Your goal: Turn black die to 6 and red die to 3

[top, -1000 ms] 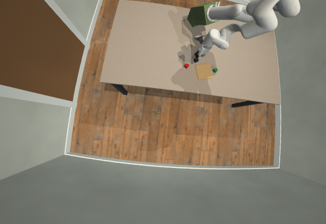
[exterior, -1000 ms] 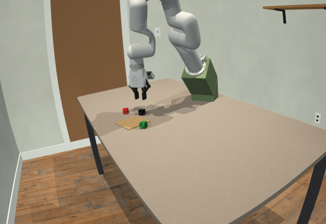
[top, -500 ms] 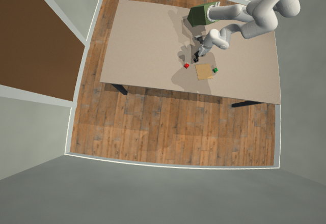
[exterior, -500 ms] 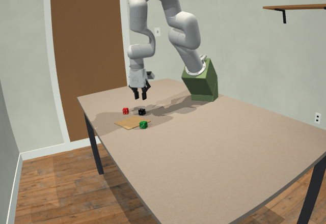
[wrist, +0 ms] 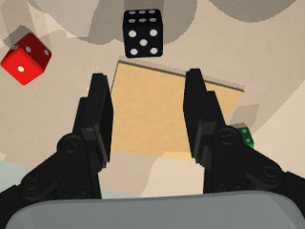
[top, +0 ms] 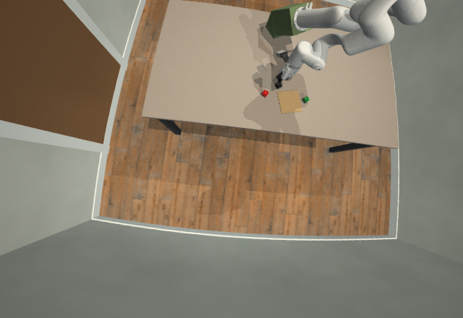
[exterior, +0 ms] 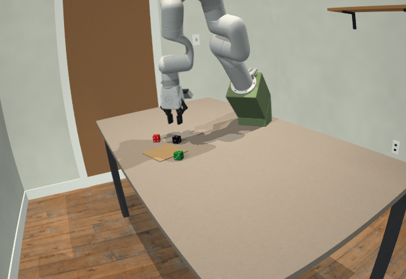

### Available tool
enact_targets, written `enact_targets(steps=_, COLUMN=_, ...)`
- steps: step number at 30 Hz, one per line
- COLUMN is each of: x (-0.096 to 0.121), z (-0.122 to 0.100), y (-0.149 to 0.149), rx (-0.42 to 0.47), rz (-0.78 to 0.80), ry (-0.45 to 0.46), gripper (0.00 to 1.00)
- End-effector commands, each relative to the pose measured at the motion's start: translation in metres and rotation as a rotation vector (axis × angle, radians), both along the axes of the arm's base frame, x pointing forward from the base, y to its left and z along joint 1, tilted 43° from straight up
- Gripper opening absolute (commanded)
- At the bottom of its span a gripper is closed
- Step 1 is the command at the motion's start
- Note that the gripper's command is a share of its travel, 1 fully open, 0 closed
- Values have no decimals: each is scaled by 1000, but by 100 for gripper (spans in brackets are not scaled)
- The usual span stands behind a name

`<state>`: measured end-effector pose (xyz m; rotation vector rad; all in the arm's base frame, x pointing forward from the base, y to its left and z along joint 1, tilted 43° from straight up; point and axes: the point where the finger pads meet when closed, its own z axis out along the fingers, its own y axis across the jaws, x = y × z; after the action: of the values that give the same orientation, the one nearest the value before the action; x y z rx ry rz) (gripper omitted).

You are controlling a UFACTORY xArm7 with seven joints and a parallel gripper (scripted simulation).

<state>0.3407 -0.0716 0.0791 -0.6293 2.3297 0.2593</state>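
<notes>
The arm's gripper (top: 278, 84) (exterior: 174, 118) (wrist: 147, 90) hangs above the table (top: 209, 64) (exterior: 262, 184) (wrist: 57, 124), its jaws about half open with nothing between them. Past the fingertips, the tan mat (top: 289, 101) (exterior: 163, 153) (wrist: 150, 114) lies on the tabletop, and the black die (exterior: 176, 139) (wrist: 143, 35) sits beside it, off the mat and untouched.

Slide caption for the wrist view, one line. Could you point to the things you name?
Open end effector (top: 278, 84) (exterior: 174, 122) (wrist: 147, 90) above a tan mat (top: 289, 101) (exterior: 162, 151) (wrist: 148, 114), black die (exterior: 176, 139) (wrist: 143, 33) and red die (top: 265, 92) (exterior: 156, 138) (wrist: 26, 59) beyond its fingertips.
</notes>
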Motion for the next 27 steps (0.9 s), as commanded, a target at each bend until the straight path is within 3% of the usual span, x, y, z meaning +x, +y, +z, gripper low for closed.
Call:
enact_targets(steps=1, x=0, z=0, y=-1, rx=0, rz=-2, ry=-1, gripper=47)
enact_targets(steps=27, x=13, z=-16, y=7, rx=0, rz=-2, ry=-1, gripper=47)
